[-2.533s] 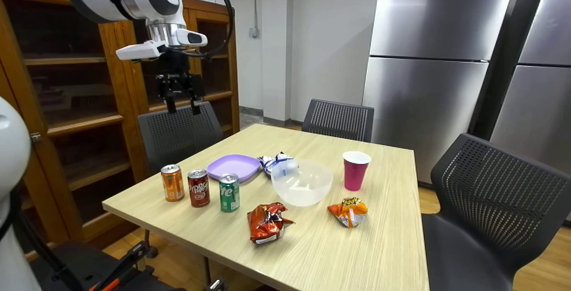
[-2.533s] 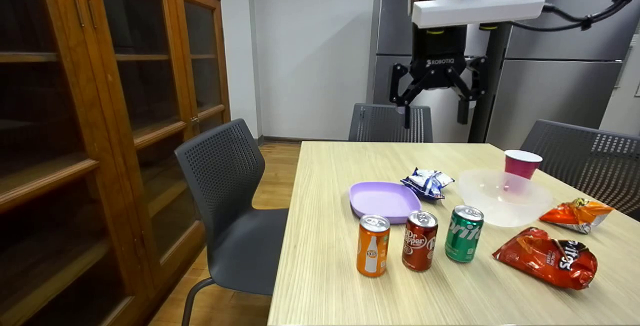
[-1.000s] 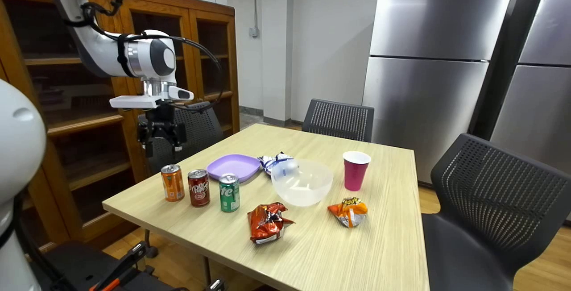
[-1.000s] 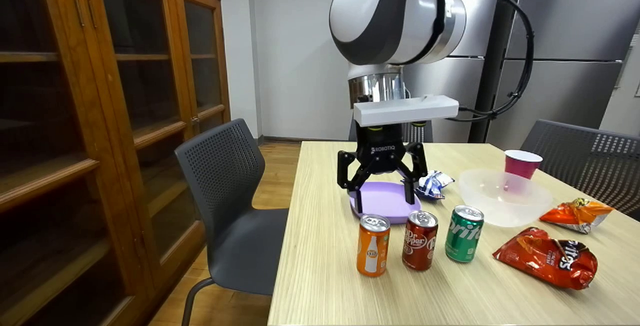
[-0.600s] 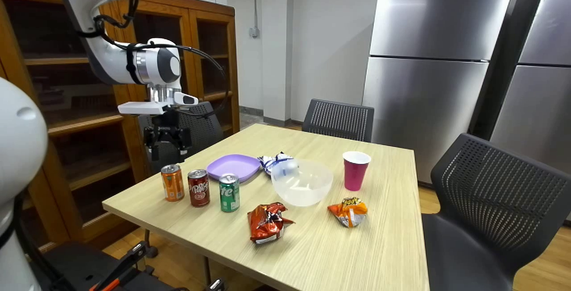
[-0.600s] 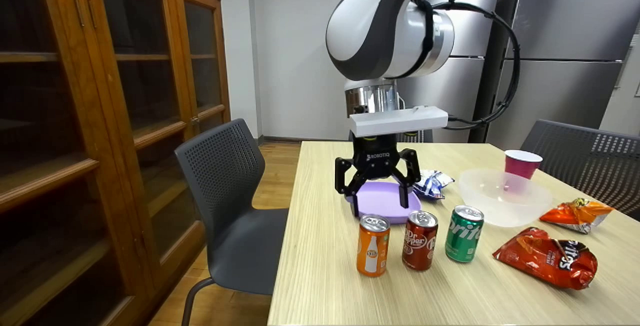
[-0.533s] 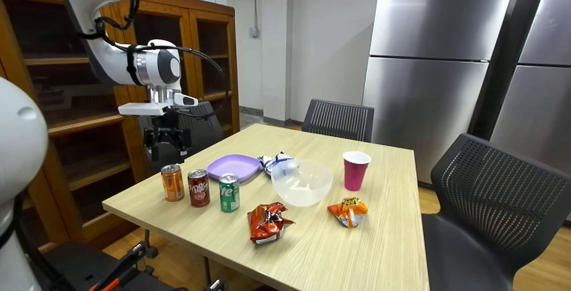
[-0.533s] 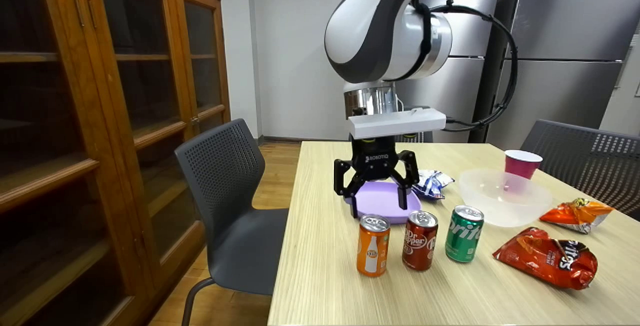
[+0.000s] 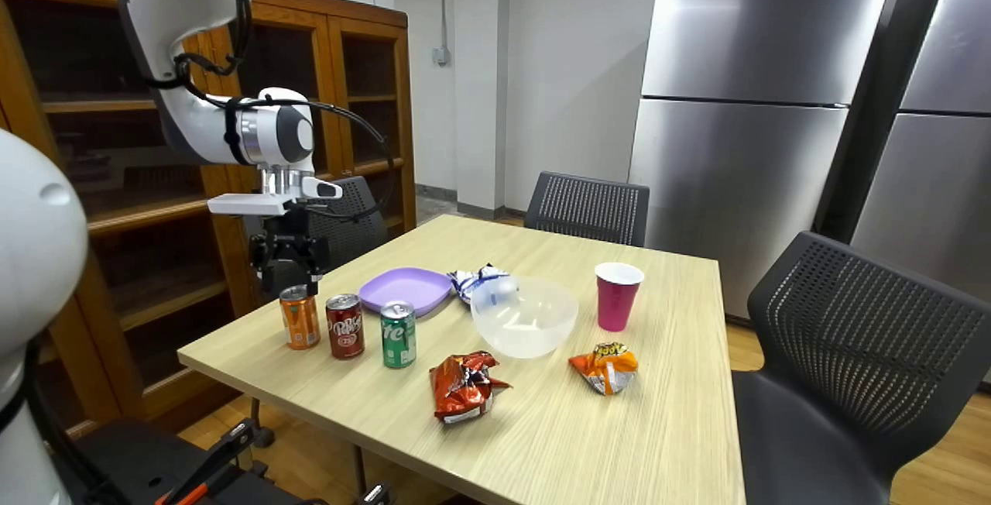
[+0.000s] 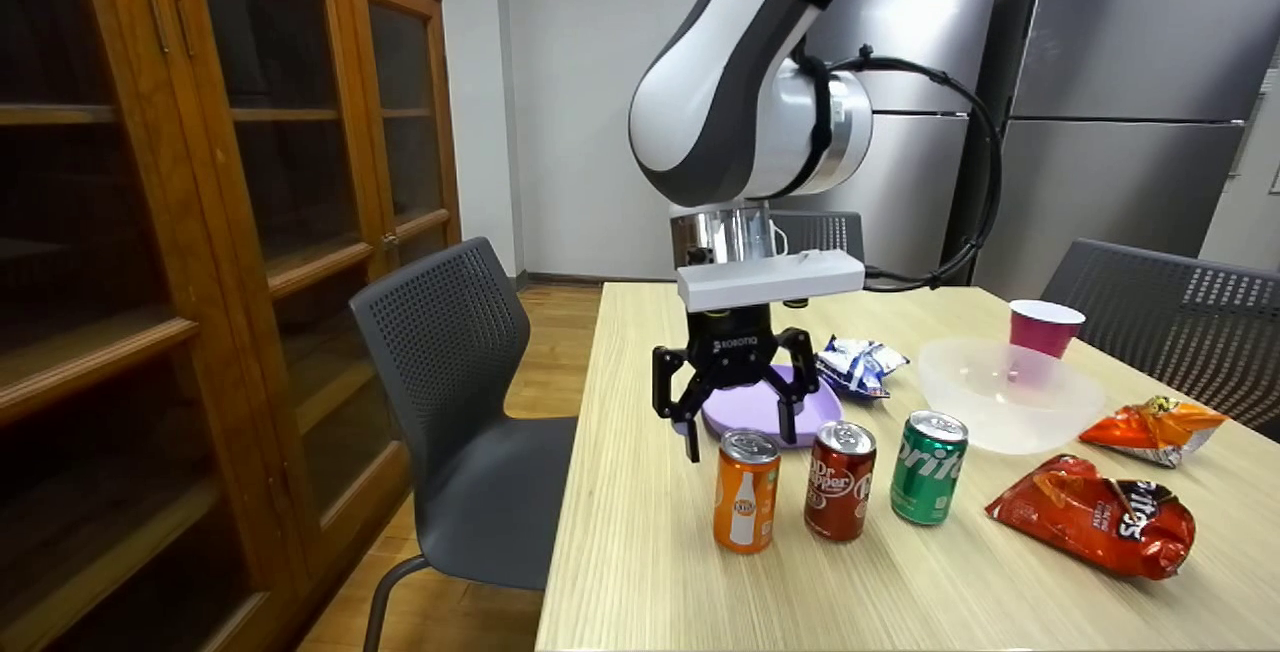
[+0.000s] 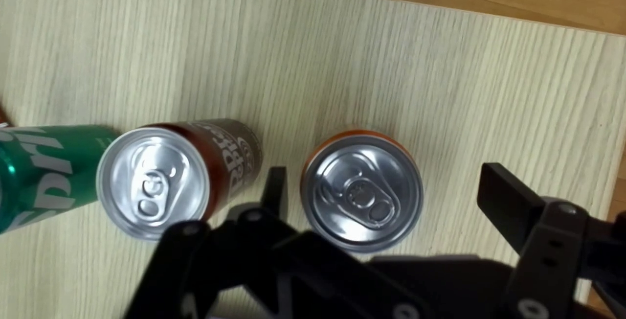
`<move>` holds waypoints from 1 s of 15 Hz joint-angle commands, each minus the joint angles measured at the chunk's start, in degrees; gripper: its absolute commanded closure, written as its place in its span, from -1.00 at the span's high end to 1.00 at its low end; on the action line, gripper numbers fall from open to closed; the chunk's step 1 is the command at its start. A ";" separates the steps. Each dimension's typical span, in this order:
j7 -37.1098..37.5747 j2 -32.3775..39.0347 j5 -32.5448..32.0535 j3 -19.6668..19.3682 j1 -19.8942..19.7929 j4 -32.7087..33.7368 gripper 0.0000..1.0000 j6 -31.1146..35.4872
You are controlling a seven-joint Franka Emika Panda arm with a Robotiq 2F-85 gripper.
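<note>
My gripper (image 11: 384, 182) is open and holds nothing, pointing down close to an orange soda can (image 10: 747, 497). In the wrist view the orange can's silver top (image 11: 362, 192) shows between the two fingers, nearer the left one, with a gap on each side. A dark red Dr Pepper can (image 10: 840, 487) stands upright beside it, just outside the left finger in the wrist view. Further along the row is a green Sprite can (image 10: 929, 472). Behind the cans, a purple plate (image 9: 406, 288) lies partly behind the gripper in an exterior view.
A blue-white snack bag (image 10: 862, 367) touches or nears the plate. A translucent bowl (image 9: 525, 327), a magenta cup (image 9: 617, 304), a red chip bag (image 9: 463, 389) and an orange snack bag (image 9: 606, 368) share the table (image 9: 666, 443). Dark chairs (image 9: 852, 334) surround it; a wooden cabinet (image 10: 330, 182) stands alongside.
My gripper has come down from high above the table to near the orange can's top, shifting left in an exterior view. It has stayed open, and the table objects have not moved.
</note>
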 commanded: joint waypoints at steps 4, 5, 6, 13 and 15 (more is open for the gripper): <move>1.54 2.51 -0.21 -1.71 1.60 2.52 1.00 0.13; 1.47 2.70 -0.03 -1.71 1.56 2.60 1.00 0.09; 1.44 2.86 0.11 -1.70 1.53 2.65 1.00 0.04; 1.41 3.15 0.33 -1.82 1.46 2.58 0.12 -0.36; 1.21 2.87 0.51 -1.77 1.35 2.37 -0.20 -0.58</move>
